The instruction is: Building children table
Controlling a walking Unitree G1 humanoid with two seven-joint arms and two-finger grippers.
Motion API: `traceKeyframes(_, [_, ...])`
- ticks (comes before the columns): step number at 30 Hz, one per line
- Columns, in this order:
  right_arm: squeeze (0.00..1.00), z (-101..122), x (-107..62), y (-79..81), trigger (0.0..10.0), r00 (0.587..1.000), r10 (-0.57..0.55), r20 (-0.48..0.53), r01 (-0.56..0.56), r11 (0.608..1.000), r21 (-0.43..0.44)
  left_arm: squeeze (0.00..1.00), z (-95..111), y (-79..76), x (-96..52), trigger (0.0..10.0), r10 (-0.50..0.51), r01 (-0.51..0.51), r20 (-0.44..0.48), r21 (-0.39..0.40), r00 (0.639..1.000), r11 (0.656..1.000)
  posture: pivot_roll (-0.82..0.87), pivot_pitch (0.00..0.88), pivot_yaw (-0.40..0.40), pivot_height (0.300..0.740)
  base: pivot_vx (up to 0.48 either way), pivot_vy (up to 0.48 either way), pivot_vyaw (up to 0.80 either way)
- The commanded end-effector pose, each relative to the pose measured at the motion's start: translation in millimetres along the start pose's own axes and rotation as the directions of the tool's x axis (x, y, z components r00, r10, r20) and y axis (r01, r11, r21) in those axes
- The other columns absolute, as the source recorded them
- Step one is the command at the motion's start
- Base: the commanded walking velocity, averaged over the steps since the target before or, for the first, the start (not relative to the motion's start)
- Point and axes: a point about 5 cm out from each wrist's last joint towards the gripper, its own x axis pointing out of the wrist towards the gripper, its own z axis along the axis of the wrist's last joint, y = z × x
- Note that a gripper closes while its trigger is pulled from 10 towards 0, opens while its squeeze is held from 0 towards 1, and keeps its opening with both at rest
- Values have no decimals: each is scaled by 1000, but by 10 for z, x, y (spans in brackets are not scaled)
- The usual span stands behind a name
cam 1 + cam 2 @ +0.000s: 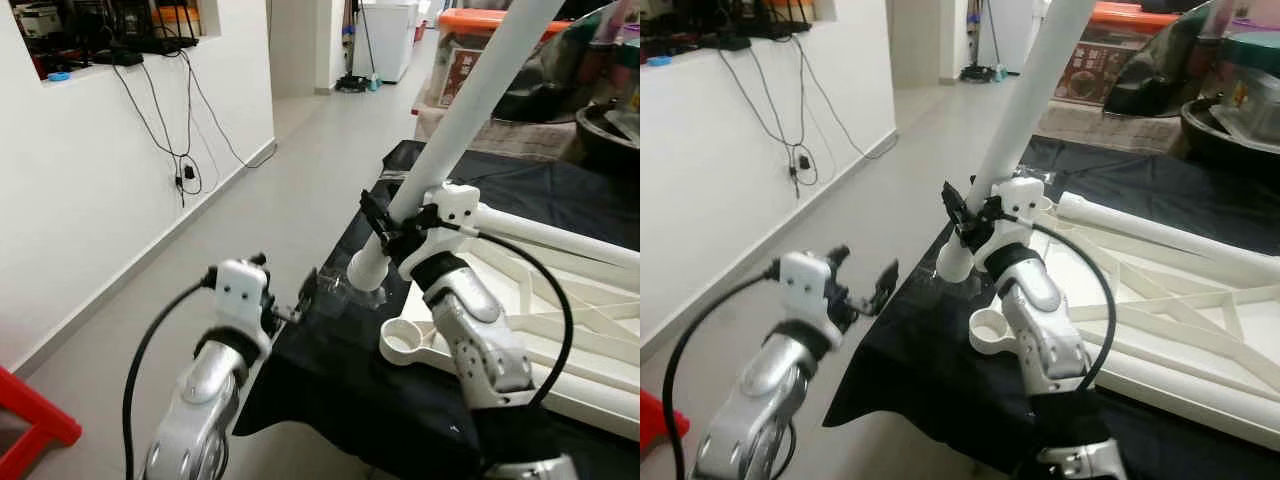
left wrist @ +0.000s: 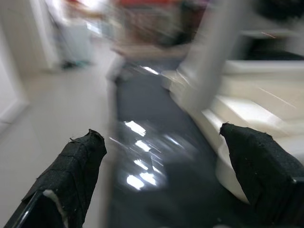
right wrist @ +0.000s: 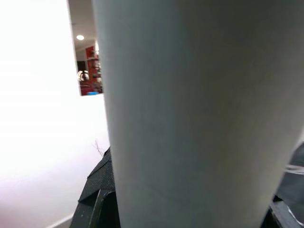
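A: Head views first. Where is the work?

B: Landmark: the round socket [image 1: 404, 341] at the corner of the white table frame [image 1: 560, 330]. The frame lies flat on a black sheet [image 1: 330, 380]. The white table leg [image 1: 470, 110] is tilted, its lower end just above and beside the socket, not yet seated. The right tool [image 1: 392, 232] is clamped on the leg a little above that lower end.

A: And the left tool?

B: The left tool [image 1: 292, 306] hovers well to the side of the socket, at the edge of the sheet, gripping nothing. A second leg [image 1: 1160, 238] lies on the frame beyond the socket.

A: Left wrist view?

B: Blurred. The two black fingers [image 2: 71, 171] stand wide apart with nothing between them; the sheet and the pale frame lie ahead.

A: Right wrist view?

B: The leg [image 3: 199, 114] fills the space between the fingers, confirming a firm hold.

A: How should the step in hand be done?

B: Judgement: bring the leg upright before lowering, so its end meets the socket squarely. Centre it over the ring, then press straight down. Entering at a tilt would likely jam it or shift the frame; the free left tool could steady the frame near the socket.
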Motion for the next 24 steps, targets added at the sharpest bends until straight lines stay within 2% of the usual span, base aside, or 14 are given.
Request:
traceKeyframes(1, [0,0,6,-37,10000,999,38,-1,-38,999,29,0,26,-83,-41,10000,-58,58,6,0,998,998,94,119,-20,740,0,0,0])
traceKeyframes(2, [0,15,-15,-114,10000,998,68,-13,-67,997,40,0,-4,-144,-114,10000,-96,96,-10,-2,995,995,98,135,-14,740,0,0,0])
traceKeyframes(4, [0,15,-15,-114,10000,998,68,-13,-67,997,40,0,-4,-144,-114,10000,-96,96,-10,-2,995,995,98,135,-14,740,0,0,0])
traceKeyframes(6, [0,49,-48,-220,10000,992,125,-27,-123,990,65,0,-32,-225,-232,10000,-152,152,-33,-1,988,988,105,152,-11,740,0,0,0])
traceKeyframes(7, [0,49,-48,-220,10000,992,125,-27,-123,990,65,0,-32,-225,-232,10000,-152,152,-33,-1,988,988,105,152,-11,740,0,0,0])
traceKeyframes(9, [0,69,-115,-308,10000,967,250,-45,-243,963,117,0,-62,-279,-368,10000,-197,198,-60,4,979,980,118,174,-2,740,0,0,0])
traceKeyframes(10, [0,69,-115,-308,10000,967,250,-45,-243,963,117,0,-62,-279,-368,10000,-197,198,-60,4,979,980,118,174,-2,740,0,0,0])
traceKeyframes(12, [0,83,-182,-335,10000,932,359,-53,-348,926,149,0,-75,-324,-467,10000,-224,224,-78,-1,971,974,126,186,0,740,0,0,0])
traceKeyframes(15, [0,91,-205,-341,10000,915,401,-50,-388,906,170,0,-76,-345,-500,10000,-233,234,-85,-2,969,972,133,195,6,740,0,0,0])
traceKeyframes(17, [0,127,-241,-369,10000,873,486,-37,-468,858,211,0,-74,-371,-548,10000,-238,238,-94,-7,967,971,150,208,8,740,0,0,0])
traceKeyframes(19, [0,127,-241,-369,10000,873,486,-37,-468,858,211,0,-74,-371,-548,10000,-238,238,-94,-7,967,971,150,208,8,740,0,0,0])
traceKeyframes(21, [0,161,-244,-391,10000,837,546,-29,-527,819,227,0,-67,-368,-577,10000,-235,235,-101,-10,967,972,155,219,16,740,0,0,0])
traceKeyframes(23, [0,161,-244,-391,10000,837,546,-29,-527,819,227,0,-67,-368,-577,10000,-235,235,-101,-10,967,972,155,219,16,740,0,0,0])
traceKeyframes(24, [0,169,-243,-396,10000,815,578,-31,-556,797,233,0,-61,-366,-589,10000,-235,235,-104,-10,966,972,156,222,18,740,0,0,0])
